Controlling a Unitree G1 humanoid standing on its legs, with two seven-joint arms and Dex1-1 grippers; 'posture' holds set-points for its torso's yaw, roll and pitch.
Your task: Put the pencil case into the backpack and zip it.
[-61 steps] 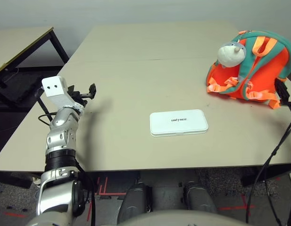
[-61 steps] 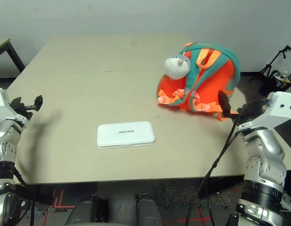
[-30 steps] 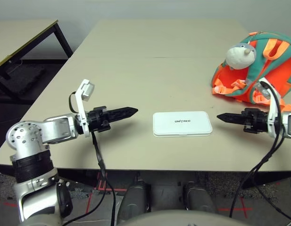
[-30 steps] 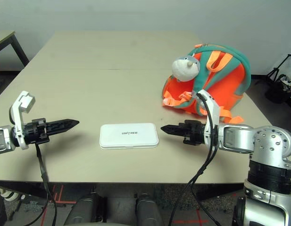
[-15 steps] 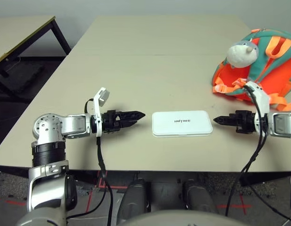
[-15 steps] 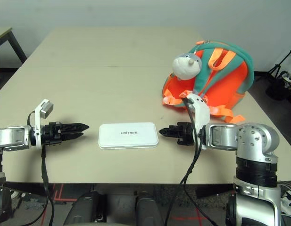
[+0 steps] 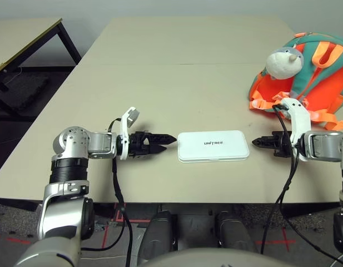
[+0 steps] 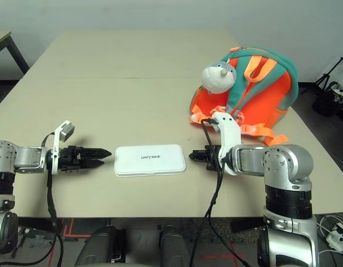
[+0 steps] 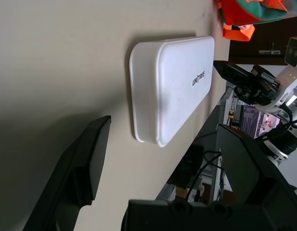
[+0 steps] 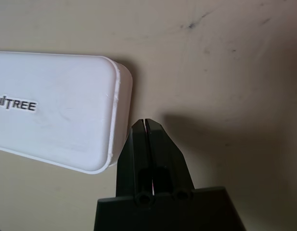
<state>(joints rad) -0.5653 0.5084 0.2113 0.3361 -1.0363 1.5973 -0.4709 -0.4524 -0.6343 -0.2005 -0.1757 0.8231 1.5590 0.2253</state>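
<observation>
Table (image 7: pixel 177 83): beige top, broad bare stretch behind and to the left of the items; near edge runs just in front of both arms. Pencil case (image 7: pixel 213 146): flat, white, lettering up, lying near the front edge about midway between the two grippers, long sides parallel to that edge. Left gripper (image 7: pixel 167 141): level with the case's left short end, tips just short of it, fingers spread apart; nothing held. Right gripper (image 7: pixel 259 143): pointing at the case's right short end, a small gap remaining, fingers pressed together; nothing held. Backpack (image 8: pixel 254 92): orange with teal trim, standing at the right rear, well apart from the case, plush animal (image 8: pixel 218 78) on its front, straps trailing toward the right arm. Second table (image 7: pixel 21 39): dark-framed, off the left rear corner. Left wrist view: right gripper seen beyond the case's far end. Right wrist view: closed tips (image 10: pixel 145 126) just beside the case's rounded corner, not touching.
</observation>
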